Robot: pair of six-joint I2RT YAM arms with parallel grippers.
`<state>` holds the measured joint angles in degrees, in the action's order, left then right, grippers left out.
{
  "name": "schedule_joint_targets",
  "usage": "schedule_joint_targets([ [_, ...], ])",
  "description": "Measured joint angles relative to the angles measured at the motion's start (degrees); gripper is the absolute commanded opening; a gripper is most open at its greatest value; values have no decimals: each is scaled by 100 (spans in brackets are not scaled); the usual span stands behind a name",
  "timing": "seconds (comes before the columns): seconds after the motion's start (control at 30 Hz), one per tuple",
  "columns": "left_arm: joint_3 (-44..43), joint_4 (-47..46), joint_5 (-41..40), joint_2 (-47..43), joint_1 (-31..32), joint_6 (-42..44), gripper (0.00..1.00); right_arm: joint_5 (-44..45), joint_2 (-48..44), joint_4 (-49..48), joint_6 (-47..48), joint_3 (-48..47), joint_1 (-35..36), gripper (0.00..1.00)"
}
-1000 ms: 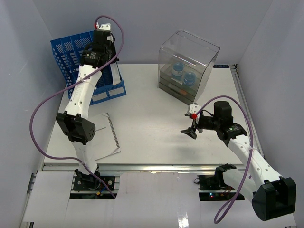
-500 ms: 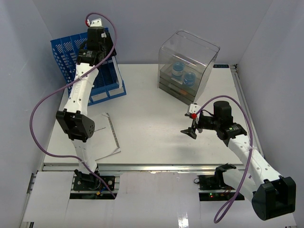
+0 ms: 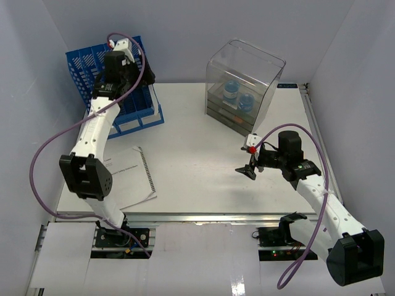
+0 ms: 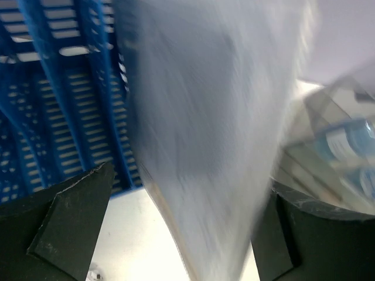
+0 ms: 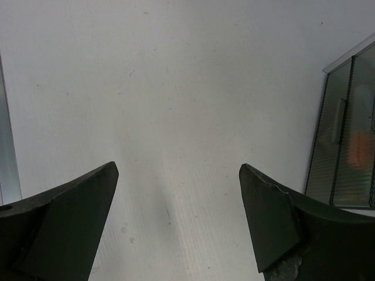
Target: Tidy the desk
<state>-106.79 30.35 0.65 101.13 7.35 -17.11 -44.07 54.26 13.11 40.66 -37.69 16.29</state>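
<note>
The desk (image 3: 197, 142) is a wide white tabletop. My left gripper (image 3: 139, 77) hangs over the right end of a blue slotted file rack (image 3: 92, 68). In the left wrist view the left gripper (image 4: 190, 178) is open, and a blurred white sheaf of paper (image 4: 217, 117) stands upright between its spread jaws, with the rack (image 4: 64, 105) behind it. From above, my arm hides part of that paper. My right gripper (image 3: 249, 169) hovers open over bare desk, and the right wrist view shows this gripper (image 5: 179, 175) with nothing in it.
A white spiral-bound booklet (image 3: 133, 179) lies flat near the front left, partly under the left arm. A clear plastic drawer box (image 3: 244, 86) with blue items inside stands at the back right; its edge shows in both wrist views (image 4: 334, 140) (image 5: 345, 146). An aluminium rail (image 3: 203, 217) runs along the front.
My left jaws have gone from shut to wide open, and the left wrist has swung leftward over the rack. The right arm has not moved.
</note>
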Motion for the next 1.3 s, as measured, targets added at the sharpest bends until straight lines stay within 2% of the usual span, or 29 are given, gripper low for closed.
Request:
schedule_joint_targets([
  [0.27, 2491, -1501, 984, -1712, 27, 354, 98, 0, 0, -1, 0, 2, -19, 90],
  [0.37, 3449, -2114, 1115, -2205, 47, 408, 98, 0, 0, -1, 0, 4, -46, 90],
  [0.53, 4700, -3169, 934, -2449, 310, 547, 97, -2, 0, -1, 0, 8, -78, 90],
  [0.8, 5636, -4530, 477, -2447, 794, 748, 97, 0, 0, -1, 2, 9, -128, 90],
  [1.07, 6881, -5621, 446, -3204, 1025, 998, 94, -7, 0, -1, 2, 9, -133, 90],
  [1.17, 7018, -5952, 446, -3305, 1089, 1094, 91, -7, 0, -1, 2, 9, -135, 90],
  [1.3, 7043, -6487, 288, -3002, 1279, 1313, 85, -5, 1, -1, 2, 9, -135, 90],
])
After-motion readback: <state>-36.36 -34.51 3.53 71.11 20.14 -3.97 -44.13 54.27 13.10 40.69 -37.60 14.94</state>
